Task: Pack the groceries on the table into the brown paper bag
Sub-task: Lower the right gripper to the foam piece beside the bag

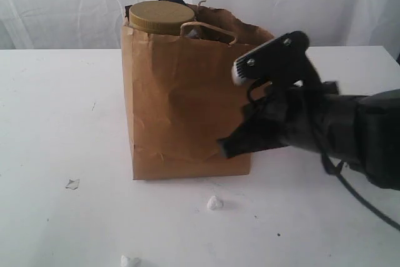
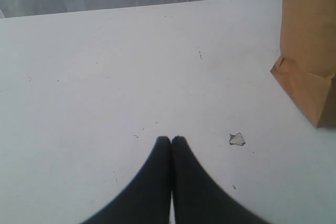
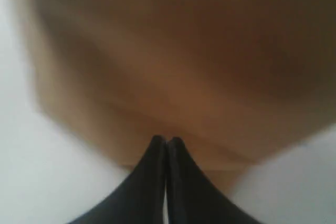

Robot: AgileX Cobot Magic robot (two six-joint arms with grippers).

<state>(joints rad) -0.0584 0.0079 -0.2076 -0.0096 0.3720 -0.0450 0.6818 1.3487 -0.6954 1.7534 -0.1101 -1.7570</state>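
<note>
The brown paper bag stands upright in the middle of the white table. An olive-lidded jar pokes out of its top, with a dark item behind it. My right gripper is shut and empty, its tips low beside the bag's right front side; the bag fills the right wrist view as a blur behind the tips. My left gripper is shut and empty above bare table, with the bag's corner off to one side. No other groceries show on the table.
Small white crumpled scraps lie on the table in front of the bag, at the left and at the front edge. One scrap lies near the left gripper. A white curtain hangs behind the table.
</note>
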